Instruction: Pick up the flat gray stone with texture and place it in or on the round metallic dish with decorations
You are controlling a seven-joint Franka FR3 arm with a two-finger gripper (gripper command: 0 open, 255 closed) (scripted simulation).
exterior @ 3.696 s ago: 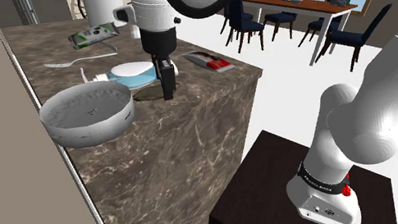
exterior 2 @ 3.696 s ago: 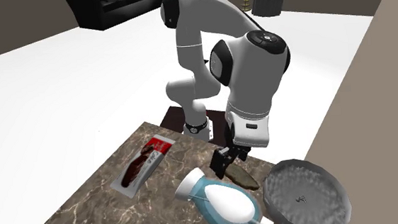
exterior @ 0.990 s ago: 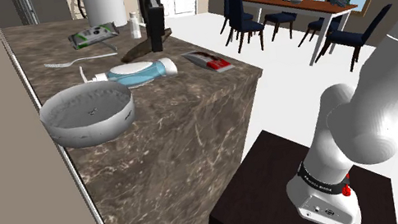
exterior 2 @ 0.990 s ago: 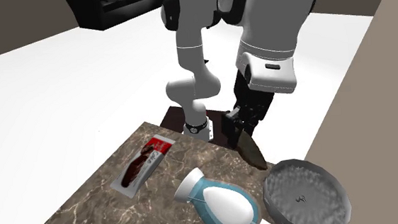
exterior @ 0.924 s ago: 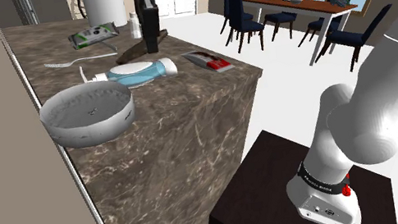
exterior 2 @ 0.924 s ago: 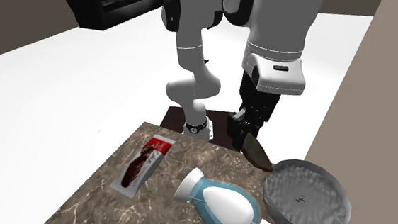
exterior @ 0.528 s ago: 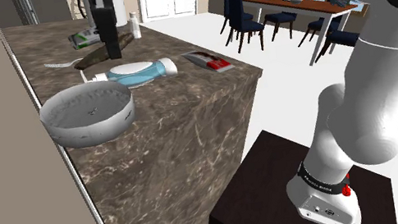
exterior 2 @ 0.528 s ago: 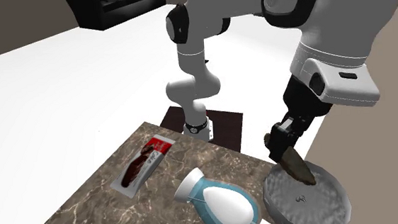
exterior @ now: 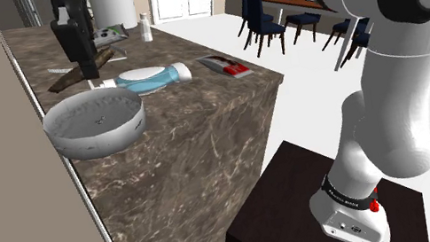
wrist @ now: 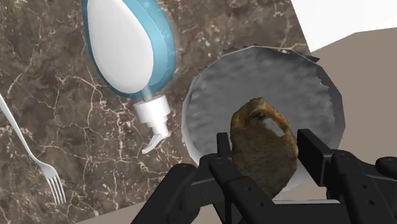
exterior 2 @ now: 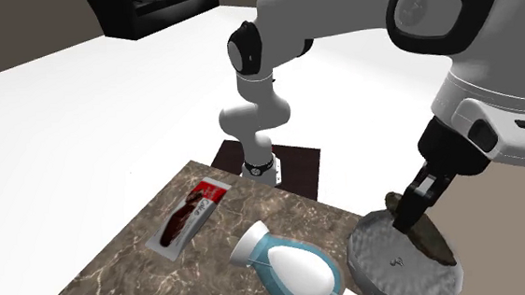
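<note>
Gripper: your black gripper (wrist: 266, 141) is clamped on the stone, one finger (wrist: 223, 150) at each side edge; you can see it best in the wrist view.
Stone: the flat stone (wrist: 263, 147) renders mottled brown-olive with a pale patch, not gray. It hangs in the fingers over the dish, off the counter.
Dish: the round gray dish (wrist: 205, 95) has a rough, textured inside and sits near the counter's corner.
Shoulder view: here you see height. The stone (exterior: 69, 77) juts out tilted from the gripper (exterior: 86, 71), above and beyond the dish (exterior: 95, 126), clear of its rim.
Second exterior view: this one gives you the alignment from the far side. The gripper (exterior 2: 408, 219) hangs over the dish (exterior 2: 363, 257), and the stone (exterior 2: 431, 239) slopes down across the bowl; you cannot tell here whether it touches.
Wrist view: looking straight down, the stone covers part of the dish's inside.
Neighbours: a blue and white pump bottle (wrist: 130, 46) lies on its side just beside the dish, nozzle toward it; a fork (wrist: 37, 159) lies beyond the bottle.
Counter: dark veined marble (exterior: 180, 139), with a red packet (exterior 2: 190, 215) near its far edge.
</note>
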